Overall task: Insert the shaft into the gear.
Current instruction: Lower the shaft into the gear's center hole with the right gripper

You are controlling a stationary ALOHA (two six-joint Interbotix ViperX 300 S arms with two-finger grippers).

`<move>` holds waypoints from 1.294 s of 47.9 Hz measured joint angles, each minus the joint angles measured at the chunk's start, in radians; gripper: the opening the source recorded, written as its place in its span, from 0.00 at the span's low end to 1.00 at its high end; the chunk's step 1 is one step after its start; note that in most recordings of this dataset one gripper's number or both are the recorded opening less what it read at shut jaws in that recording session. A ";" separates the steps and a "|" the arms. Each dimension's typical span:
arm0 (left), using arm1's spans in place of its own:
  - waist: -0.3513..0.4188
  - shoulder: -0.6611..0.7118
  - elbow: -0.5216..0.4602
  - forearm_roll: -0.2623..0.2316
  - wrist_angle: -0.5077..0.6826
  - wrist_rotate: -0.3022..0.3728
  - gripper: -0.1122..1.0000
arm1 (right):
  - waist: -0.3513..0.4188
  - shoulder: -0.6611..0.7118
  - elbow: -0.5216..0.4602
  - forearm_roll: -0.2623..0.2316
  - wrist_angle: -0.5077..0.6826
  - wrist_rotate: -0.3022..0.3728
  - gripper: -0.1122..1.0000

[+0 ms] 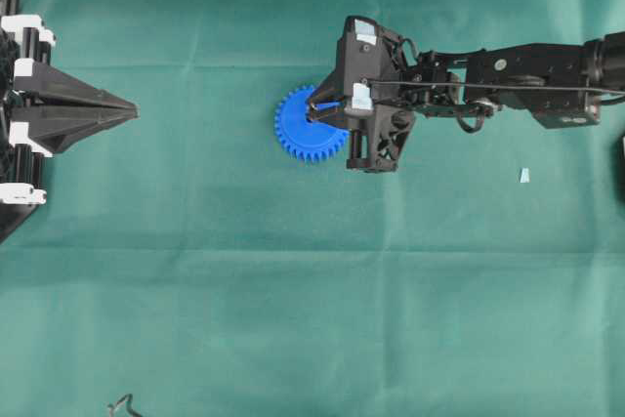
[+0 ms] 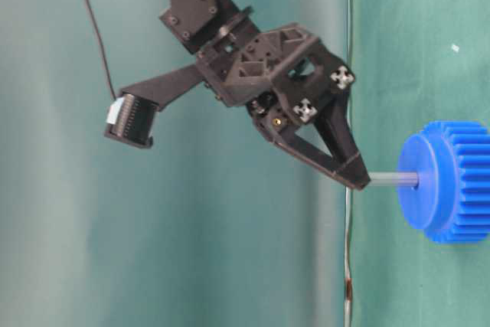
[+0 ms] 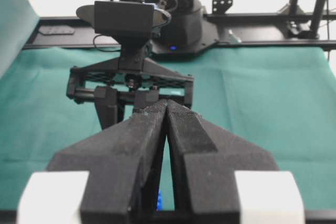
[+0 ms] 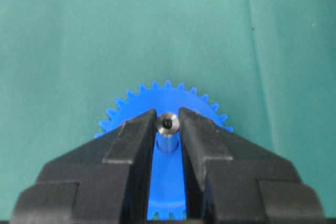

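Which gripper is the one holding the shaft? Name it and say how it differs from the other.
The right gripper, shut on the shaft standing in the gear. The left gripper sits shut and empty at the table's left edge.

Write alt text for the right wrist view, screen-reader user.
The right hand pinches a small silver pin between its two black fingers, seen end-on, directly above the middle of a blue toothed gear. The gear lies flat on a green cloth.
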 measured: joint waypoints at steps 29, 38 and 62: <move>0.000 0.000 0.000 0.000 0.002 0.000 0.10 | 0.000 0.031 0.000 0.000 -0.003 0.000 0.25; 0.000 0.000 0.000 0.002 0.003 0.000 0.10 | -0.002 0.044 0.000 0.000 -0.006 0.000 0.25; 0.000 0.000 0.000 0.000 0.029 0.002 0.10 | -0.002 0.086 -0.009 0.000 -0.032 0.000 0.25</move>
